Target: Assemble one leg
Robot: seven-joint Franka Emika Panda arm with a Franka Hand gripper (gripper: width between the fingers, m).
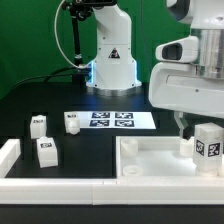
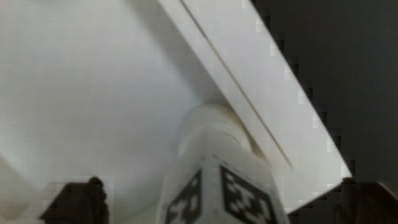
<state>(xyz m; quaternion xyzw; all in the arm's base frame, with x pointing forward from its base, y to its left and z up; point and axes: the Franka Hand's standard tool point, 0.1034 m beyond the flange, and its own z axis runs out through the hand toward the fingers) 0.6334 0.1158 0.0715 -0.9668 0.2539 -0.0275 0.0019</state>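
A white leg (image 1: 207, 143) with black-and-white tags stands upright on the large white rimmed panel (image 1: 150, 160), near its corner on the exterior view's right. My gripper (image 1: 194, 128) is right over this leg. In the wrist view the leg (image 2: 224, 190) sits between my two dark fingers (image 2: 80, 203), with a gap on each side, so the jaws are open and hold nothing. The panel's rim (image 2: 249, 90) runs diagonally past the leg. Three more tagged legs (image 1: 38, 124) (image 1: 46, 151) lie on the black table at the exterior view's left.
The marker board (image 1: 110, 119) lies flat in the middle of the table. The arm's white base (image 1: 112, 60) stands behind it. A white raised border (image 1: 12, 155) runs along the table's front and the exterior view's left.
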